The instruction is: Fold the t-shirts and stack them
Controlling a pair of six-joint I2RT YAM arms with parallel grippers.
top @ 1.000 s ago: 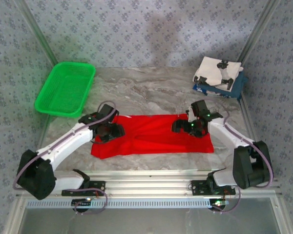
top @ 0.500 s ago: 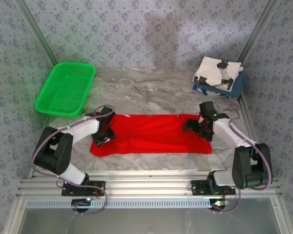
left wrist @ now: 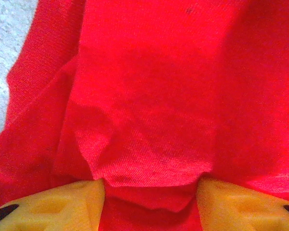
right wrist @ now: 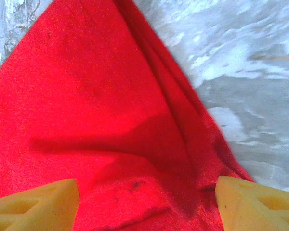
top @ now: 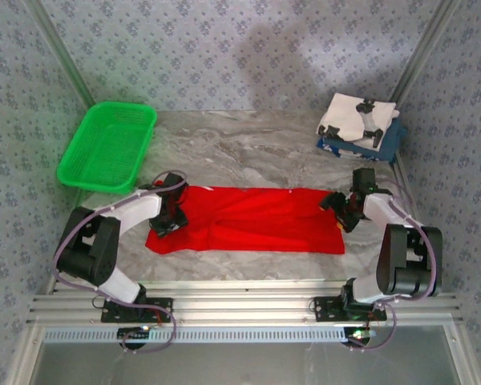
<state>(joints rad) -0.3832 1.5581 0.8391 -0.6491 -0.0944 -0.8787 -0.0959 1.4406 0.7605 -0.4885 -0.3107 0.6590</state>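
A red t-shirt [top: 248,218] lies spread across the near middle of the table [top: 248,152], the left gripper [top: 170,218] and right gripper [top: 345,212] set at its ends, jaws apart; closing on just the top layer could let cloth slip mid-fold.

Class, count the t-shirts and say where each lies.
3: red t-shirt spread flat at the front; white t-shirt folded on navy t-shirt, far right corner. Others may lie hidden beneath them.
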